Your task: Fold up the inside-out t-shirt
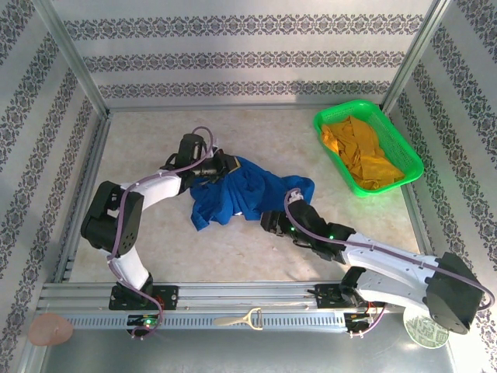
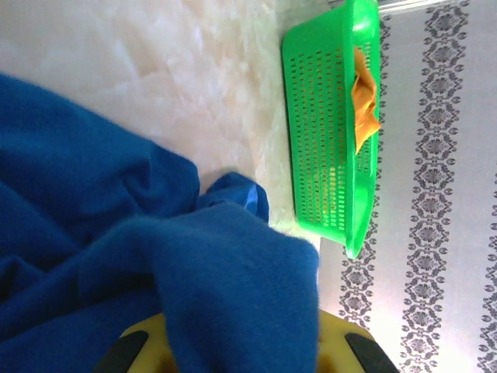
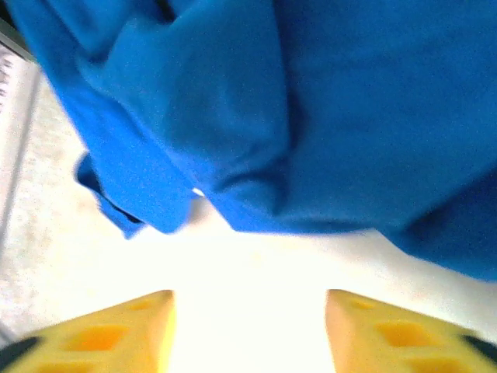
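Cloth fills the left gripper (image 2: 241,353), its jaws pinched shut on a fold of the inside-out t-shirt (image 1: 237,194). The right gripper (image 3: 248,318) stands apart and empty, just short of the shirt's edge. The shirt lies crumpled mid-table (image 1: 233,260). It looks soft, light and limp, best pinched at edges or corners.

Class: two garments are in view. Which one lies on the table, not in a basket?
The blue t-shirt, crumpled on the table; the yellow garment sits in the green basket.
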Motion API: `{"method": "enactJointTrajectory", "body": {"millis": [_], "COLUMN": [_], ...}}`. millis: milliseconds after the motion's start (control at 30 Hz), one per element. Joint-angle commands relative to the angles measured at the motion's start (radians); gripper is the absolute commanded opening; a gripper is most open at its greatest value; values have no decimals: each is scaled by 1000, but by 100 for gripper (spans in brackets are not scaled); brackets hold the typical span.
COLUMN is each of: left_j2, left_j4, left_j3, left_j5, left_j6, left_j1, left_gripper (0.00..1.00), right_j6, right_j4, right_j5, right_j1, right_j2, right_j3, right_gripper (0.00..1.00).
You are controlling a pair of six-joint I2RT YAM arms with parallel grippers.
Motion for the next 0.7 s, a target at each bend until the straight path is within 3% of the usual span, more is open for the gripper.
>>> {"method": "enactJointTrajectory", "body": {"millis": [0,167,433,667], "left_j2": [-5,-41,-102,-153], "left_j4": [46,-1,-29,-49], "left_j3": [34,8,-8,-5], "left_j5": [67,111,147,188], "left_j6": [113,179,214,222], "left_j1": [9,9,2,1], "left_gripper": [0,0,0,0], "right_j6": [-62,-187,-386,-437], "right_j4": [-106,-84,-115,-131], "right_j5": [43,-60,-141,-156], "right_j1": [-51,-198,-233,-289], "right_j2": [-49,66,370,545], "right_j3": [58,193,496,608], "right_gripper": [63,70,72,72]}}
